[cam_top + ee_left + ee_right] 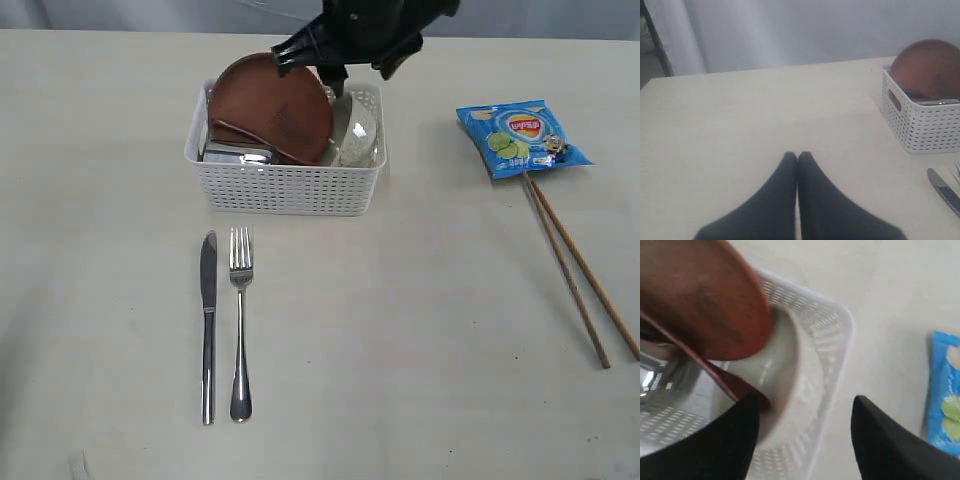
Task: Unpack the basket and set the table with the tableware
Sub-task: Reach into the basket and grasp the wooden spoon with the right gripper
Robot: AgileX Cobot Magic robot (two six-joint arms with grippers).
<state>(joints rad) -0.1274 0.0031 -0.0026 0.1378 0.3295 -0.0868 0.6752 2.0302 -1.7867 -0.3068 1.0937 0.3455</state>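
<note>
Nearest me on the table (420, 380), I count a knife (207, 325) and fork (240, 330) laid side by side, and chopsticks (580, 270) out to the right, their far ends touching a blue chip bag (520, 135). The left gripper (797, 157) is pressed closed on nothing over bare tabletop beside the basket (290, 190), which holds a brown plate (275, 110), a pale bowl (358, 135) and a steel cup (235, 153); I see a brown spoon there too. Farthest, the right gripper (806, 405) hangs over the basket's bowl end, jaws parted and empty, so I judge roughly half is left.
</note>
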